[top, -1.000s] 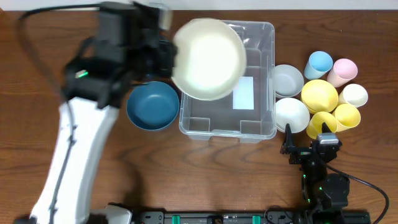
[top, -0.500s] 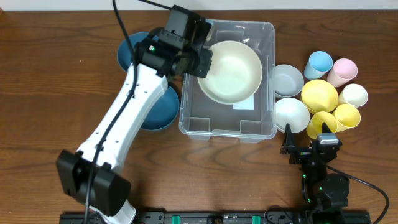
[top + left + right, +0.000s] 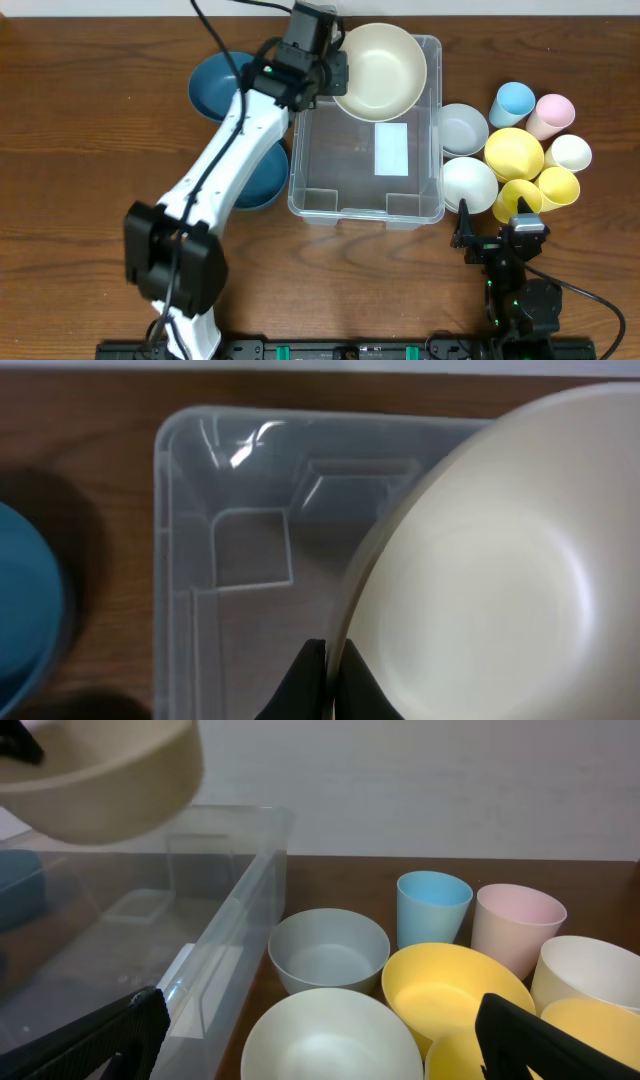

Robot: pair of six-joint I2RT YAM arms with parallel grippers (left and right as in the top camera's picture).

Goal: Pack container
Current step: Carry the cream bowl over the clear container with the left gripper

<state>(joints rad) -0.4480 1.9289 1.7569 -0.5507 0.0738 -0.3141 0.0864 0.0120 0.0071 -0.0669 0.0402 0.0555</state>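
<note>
Wood tbl, cream bowl over container

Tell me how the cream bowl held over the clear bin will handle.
Likely stiff: the cream bowl shows an even round shape though the left gripper pinches only its rim. Probably light, since that edge grip carries it above the container. Its smooth surface could slip or pivot in the jaws.

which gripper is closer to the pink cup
Right. The right gripper sits open on the pink cup's side of the container; the left gripper grips the cream bowl over the container's back.
</note>
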